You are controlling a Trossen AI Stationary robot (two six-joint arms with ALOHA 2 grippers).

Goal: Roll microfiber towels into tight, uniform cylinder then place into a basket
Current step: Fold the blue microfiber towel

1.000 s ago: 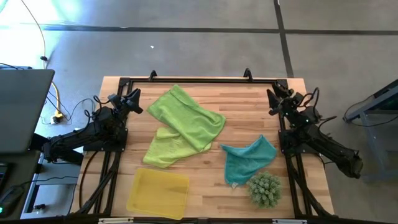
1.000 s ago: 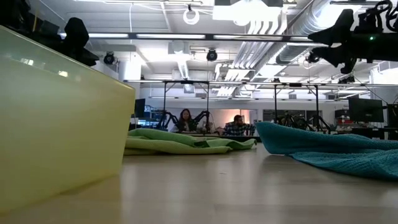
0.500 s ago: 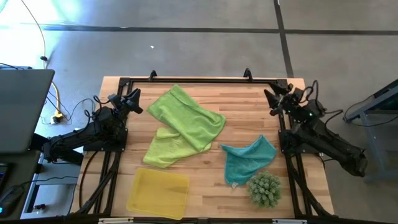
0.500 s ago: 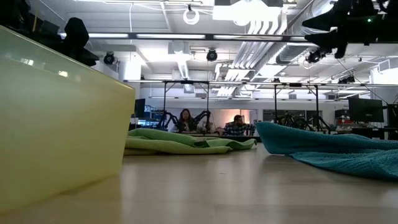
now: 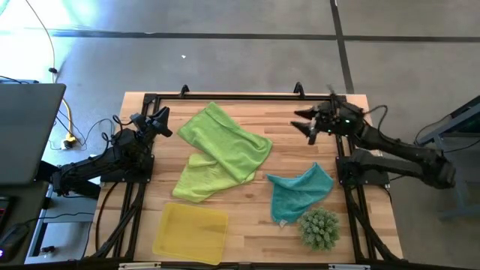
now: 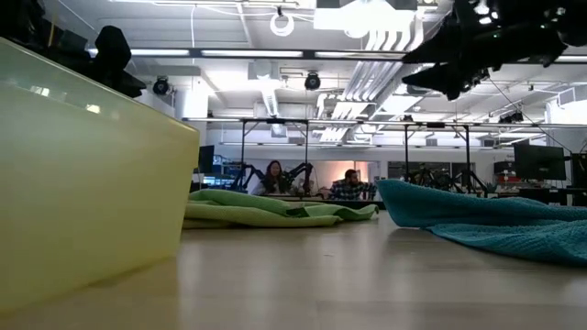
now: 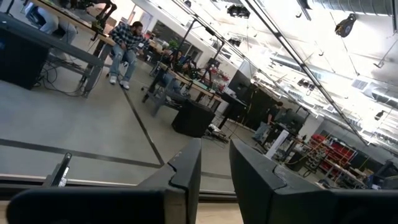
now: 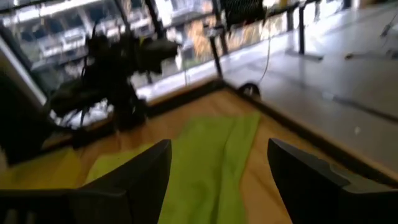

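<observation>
From table height the basket (image 6: 87,174) ran off the left and bottom edges, only one yellow wall showing, and the teal towel (image 6: 495,225) was cut by the right edge. The right wrist view was blurred throughout: the green towel (image 8: 205,168) was a soft smear that ran off the bottom edge, partly hidden behind the dark fingers (image 8: 140,180), and the left arm (image 8: 118,74) beyond it was only a dark shape. Two people (image 6: 273,177) seated far back in the room were too small to make out, and the lower green towel (image 5: 199,180) lay partly under the upper one (image 5: 225,139).
</observation>
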